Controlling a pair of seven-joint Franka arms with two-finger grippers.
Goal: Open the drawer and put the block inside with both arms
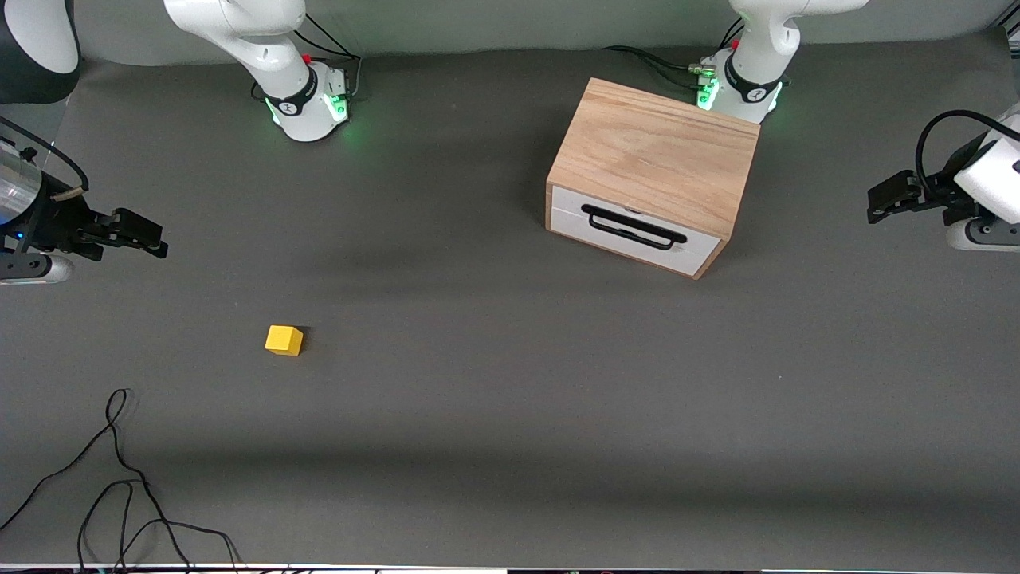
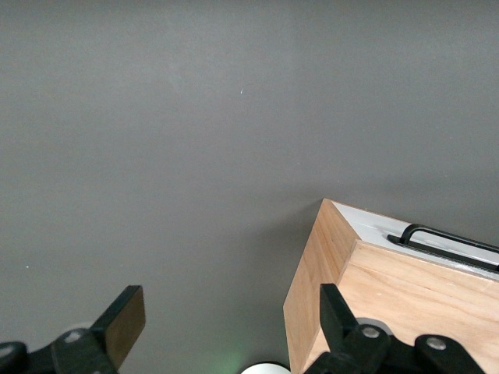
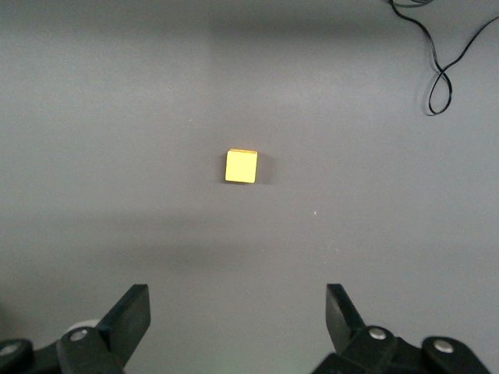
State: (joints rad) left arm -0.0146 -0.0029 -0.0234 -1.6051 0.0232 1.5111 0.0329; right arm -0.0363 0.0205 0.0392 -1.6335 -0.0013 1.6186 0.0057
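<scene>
The drawer [image 1: 633, 229] is shut, its white front and black bar handle [image 1: 633, 226] facing the front camera, in a light oak box [image 1: 657, 155] near the left arm's base. The box also shows in the left wrist view [image 2: 390, 312]. The yellow block [image 1: 284, 340] lies on the grey mat toward the right arm's end, nearer the front camera; it shows in the right wrist view [image 3: 241, 166]. My left gripper [image 1: 876, 203] is open and empty, up in the air at the left arm's end. My right gripper [image 1: 151, 239] is open and empty, up in the air at the right arm's end.
A loose black cable [image 1: 119, 486] lies on the grey mat [image 1: 510, 399] near the front edge at the right arm's end; it also shows in the right wrist view [image 3: 444, 78]. The two green-lit bases [image 1: 315, 108] stand along the table's farther edge.
</scene>
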